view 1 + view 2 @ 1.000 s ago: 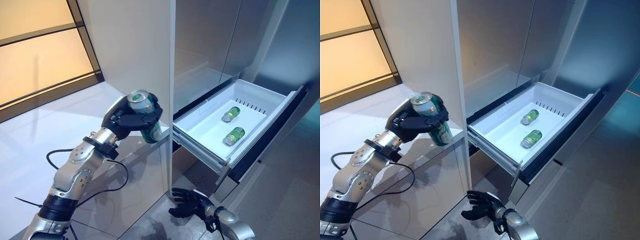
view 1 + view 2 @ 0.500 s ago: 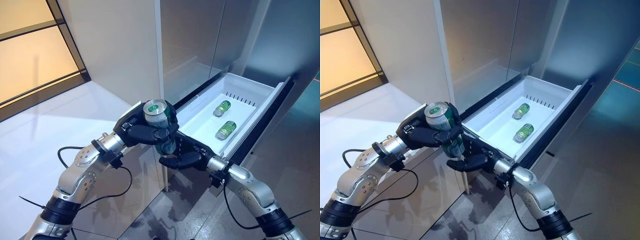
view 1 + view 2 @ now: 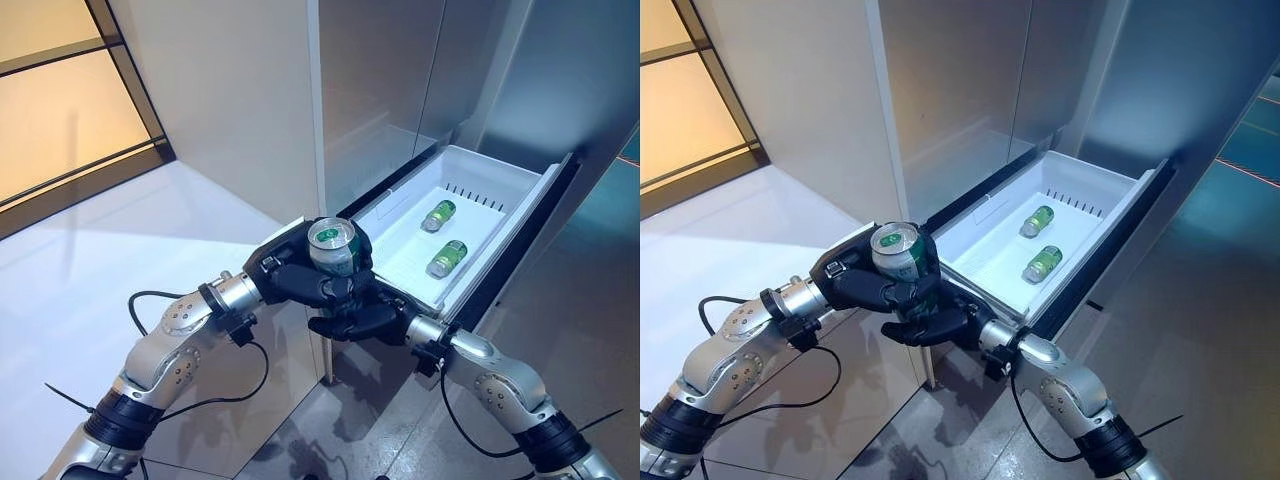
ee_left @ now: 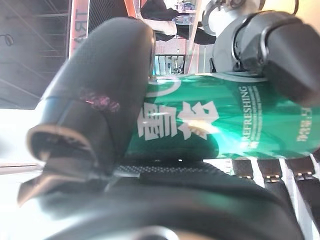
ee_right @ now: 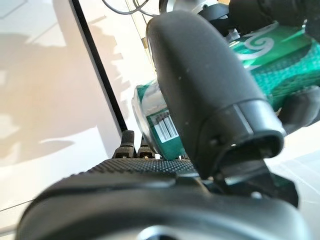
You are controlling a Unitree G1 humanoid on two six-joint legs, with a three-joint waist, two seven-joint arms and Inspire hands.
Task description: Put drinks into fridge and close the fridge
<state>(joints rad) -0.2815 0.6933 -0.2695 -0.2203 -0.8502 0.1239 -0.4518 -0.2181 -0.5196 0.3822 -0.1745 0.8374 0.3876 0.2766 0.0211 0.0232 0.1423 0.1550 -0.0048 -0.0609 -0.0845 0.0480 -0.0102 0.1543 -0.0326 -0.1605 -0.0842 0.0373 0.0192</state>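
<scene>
My left hand (image 3: 288, 277) is shut on a green can (image 3: 332, 248) and holds it upright in front of the fridge's left edge, just left of the open white drawer (image 3: 498, 176). My right hand (image 3: 366, 320) reaches in from the right and sits under and round the can's lower end. In the right wrist view its thumb (image 5: 200, 90) lies across the can (image 5: 260, 65). In the left wrist view my thumb (image 4: 100, 100) wraps the can (image 4: 200, 125). Green cans (image 3: 438, 214) lie on their sides in the drawer.
The drawer's dark front panel (image 3: 520, 245) juts out to the right over the grey floor. The fridge's grey upper doors (image 3: 380, 90) stand shut above it. A white counter (image 3: 90, 250) lies to the left, against a beige wall.
My right hand has risen from near the floor up to the can's lower end. My left hand has carried the can right, towards the drawer. The camera has also shifted.
</scene>
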